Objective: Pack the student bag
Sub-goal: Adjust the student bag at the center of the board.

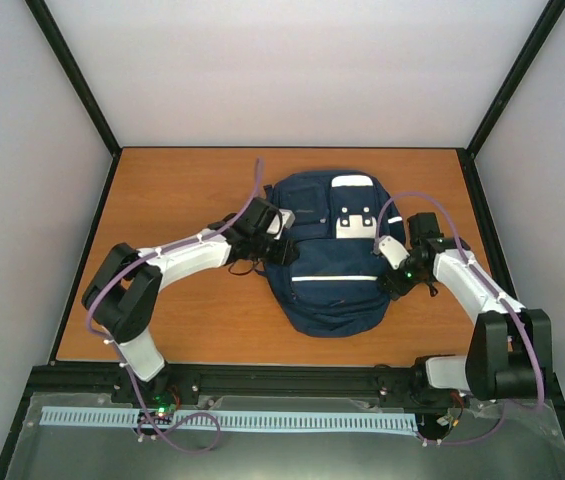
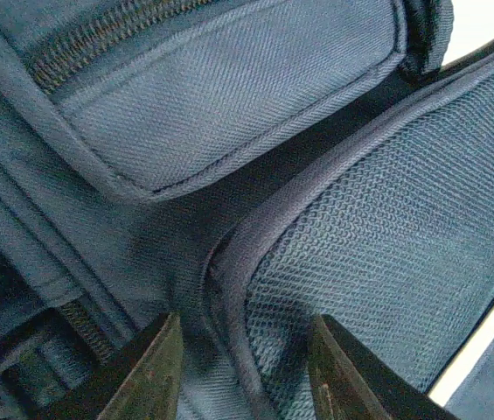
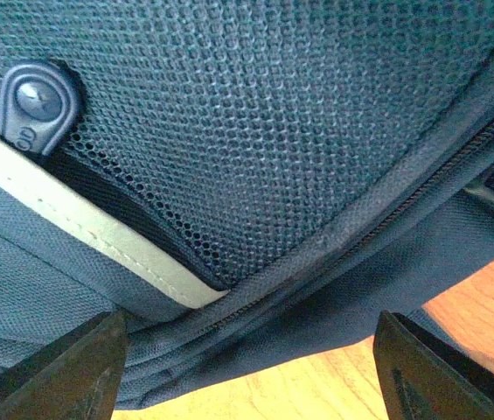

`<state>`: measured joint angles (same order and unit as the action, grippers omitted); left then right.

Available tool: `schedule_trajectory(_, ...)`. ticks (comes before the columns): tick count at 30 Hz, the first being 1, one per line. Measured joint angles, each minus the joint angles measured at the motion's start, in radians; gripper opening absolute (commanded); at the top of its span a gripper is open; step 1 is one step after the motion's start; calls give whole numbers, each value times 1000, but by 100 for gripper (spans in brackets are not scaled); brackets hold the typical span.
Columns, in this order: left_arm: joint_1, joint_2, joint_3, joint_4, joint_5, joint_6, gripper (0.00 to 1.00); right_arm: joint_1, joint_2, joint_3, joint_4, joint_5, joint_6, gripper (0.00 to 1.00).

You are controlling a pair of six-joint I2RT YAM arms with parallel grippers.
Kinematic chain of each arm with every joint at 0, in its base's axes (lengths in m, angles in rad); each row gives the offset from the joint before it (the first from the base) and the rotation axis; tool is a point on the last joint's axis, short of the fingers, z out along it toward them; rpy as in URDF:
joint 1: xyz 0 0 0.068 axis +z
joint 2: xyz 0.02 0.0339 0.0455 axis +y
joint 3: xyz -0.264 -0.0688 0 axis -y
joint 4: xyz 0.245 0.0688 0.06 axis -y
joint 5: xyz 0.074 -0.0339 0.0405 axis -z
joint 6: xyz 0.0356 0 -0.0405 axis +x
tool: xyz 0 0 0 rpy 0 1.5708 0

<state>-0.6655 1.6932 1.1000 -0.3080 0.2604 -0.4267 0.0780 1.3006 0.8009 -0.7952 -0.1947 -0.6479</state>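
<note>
Your left gripper (image 2: 247, 350) sits at the left flank of the student bag (image 1: 327, 280), which lies flat mid-table (image 1: 192, 310), front pocket up. Its jaws stand part-open astride the piped edge of the large front pocket, not closed on it; that looks like a reach for a fabric hold to steady the bag. On the right, your right gripper (image 3: 251, 328) has its jaws spread wide and empty, low against the bag's right side beside a zip seam (image 3: 360, 236), likely to brace or lift that side.
</note>
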Motion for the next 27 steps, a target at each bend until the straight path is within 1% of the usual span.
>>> schedule_trajectory(2, 0, 25, 0, 13, 26, 2, 29, 0, 19, 0, 6, 0, -2, 79)
schedule_trajectory(5, 0, 42, -2, 45, 66, 1, 12, 0, 32, 0, 10, 0, -3, 79)
schedule_trajectory(8, 3, 34, -24, 79, 91, -21, 4, 0, 55, 9, 13, -1, -2, 79)
schedule_trajectory(10, 5, 14, -63, 124, 104, -38, 1, 0, 82, 23, 12, -2, 0, 78)
schedule_trajectory(13, 5, -42, -124, 185, 102, -59, 1, 0, 155, 70, -3, -5, 10, 76)
schedule_trajectory(17, 3, -142, -225, 249, 80, -89, 1, 1, 274, 179, -29, -27, 37, 75)
schedule_trajectory(20, -1, -186, -288, 269, 62, -116, 1, 1, 338, 259, -24, -55, 71, 74)
schedule_trajectory(21, -3, -193, -304, 276, 53, -124, 1, 1, 357, 288, -24, -63, 82, 73)
schedule_trajectory(22, -5, -196, -317, 283, 41, -132, 6, 1, 377, 319, -24, -71, 96, 73)
schedule_trajectory(24, -12, -197, -332, 291, 16, -148, 31, 1, 409, 369, -19, -80, 121, 72)
schedule_trajectory(25, -16, -197, -335, 285, -3, -151, 40, 1, 421, 388, -10, -80, 135, 72)
schedule_trajectory(27, -29, -206, -337, 245, -47, -154, 48, 0, 427, 406, 7, -79, 154, 73)
